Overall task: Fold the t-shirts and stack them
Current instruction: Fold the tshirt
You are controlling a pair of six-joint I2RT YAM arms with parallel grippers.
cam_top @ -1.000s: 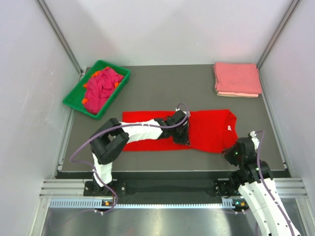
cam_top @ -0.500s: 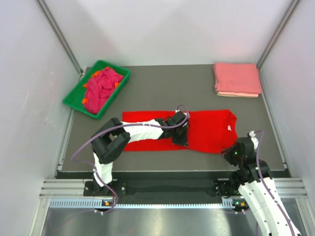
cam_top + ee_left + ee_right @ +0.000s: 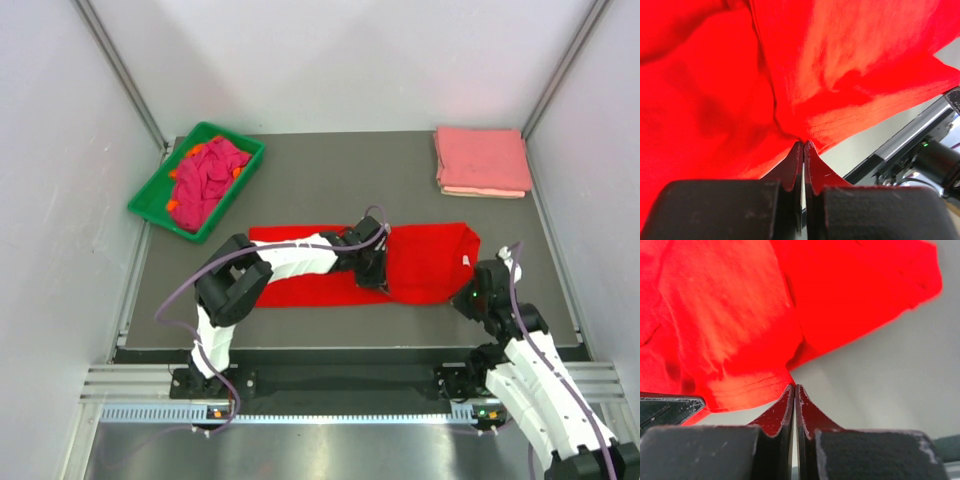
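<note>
A folded pink stack (image 3: 482, 160) sits at the tabletop's (image 3: 330, 185) far right corner, crumpled shirts (image 3: 208, 178) lie unfolded in the green tray (image 3: 228, 202), and the red shirt (image 3: 430, 262) lies part-folded at centre, its near hem pinched by the left end effector (image 3: 803, 145) and the right end effector (image 3: 794, 386).

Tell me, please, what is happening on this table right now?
Two robot arms are folding a red t-shirt spread on the table. The left tool pinches the cloth at its near edge around the middle, and the right tool pinches its near right corner. A folded pink stack lies at the far right. Crumpled magenta and orange shirts wait in the green tray at the far left.
</note>
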